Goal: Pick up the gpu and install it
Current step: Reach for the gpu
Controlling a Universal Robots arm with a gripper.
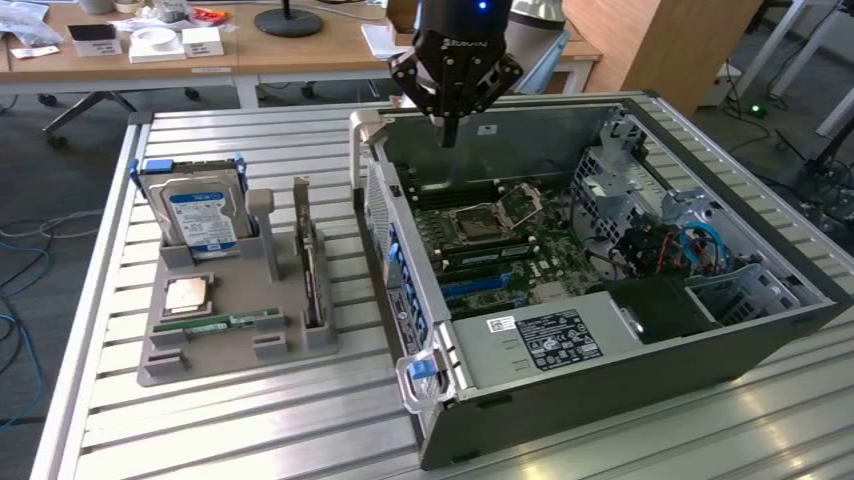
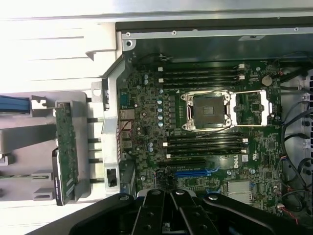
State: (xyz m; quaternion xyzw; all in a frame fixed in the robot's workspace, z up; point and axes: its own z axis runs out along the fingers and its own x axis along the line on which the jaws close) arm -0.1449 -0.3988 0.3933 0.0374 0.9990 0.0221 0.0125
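Above the open computer case (image 1: 641, 385), the hand (image 1: 450, 132) is being held clenched and empty; the graphics card (image 1: 310, 262) is being propped on edge in a holder (image 1: 227, 352) just beside the case, likely to ease a grasp.

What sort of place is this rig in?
Probably a lab or office workshop for PC assembly: an open computer case on a slatted metal table, a grey parts holder beside it, and wooden office desks behind.
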